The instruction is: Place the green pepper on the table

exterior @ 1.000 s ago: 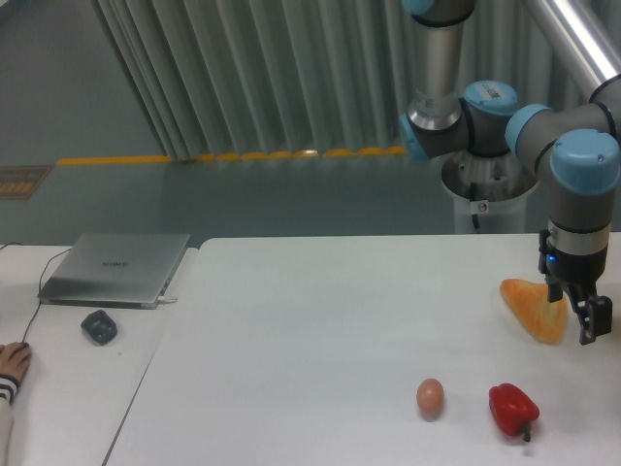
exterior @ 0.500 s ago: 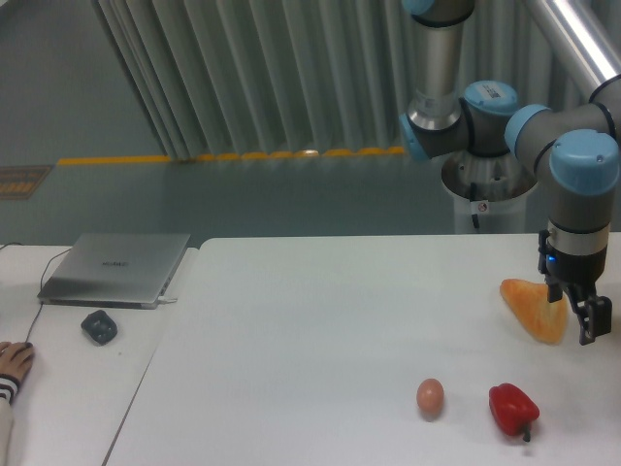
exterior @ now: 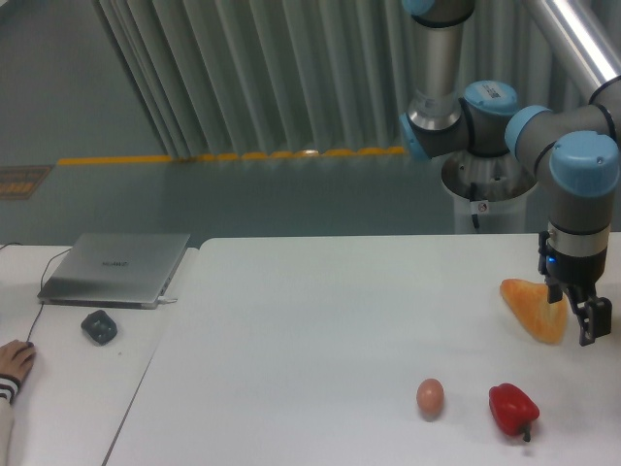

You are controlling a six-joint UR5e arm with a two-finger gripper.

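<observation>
The green pepper does not show anywhere in the camera view. The white table (exterior: 320,320) fills the lower middle and right. My gripper (exterior: 574,316) hangs at the table's far right, pointing down, well above the surface. Its fingers look open with nothing between them. One dark fingertip (exterior: 595,322) shows to the right of an orange wedge-shaped food item (exterior: 530,306); the other overlaps that item's right edge.
A red bell pepper (exterior: 511,409) and a brown egg (exterior: 430,396) lie near the table's front edge. On the side desk at left sit a closed laptop (exterior: 116,267) and a mouse (exterior: 98,326), with a person's hand (exterior: 12,364) at the frame edge.
</observation>
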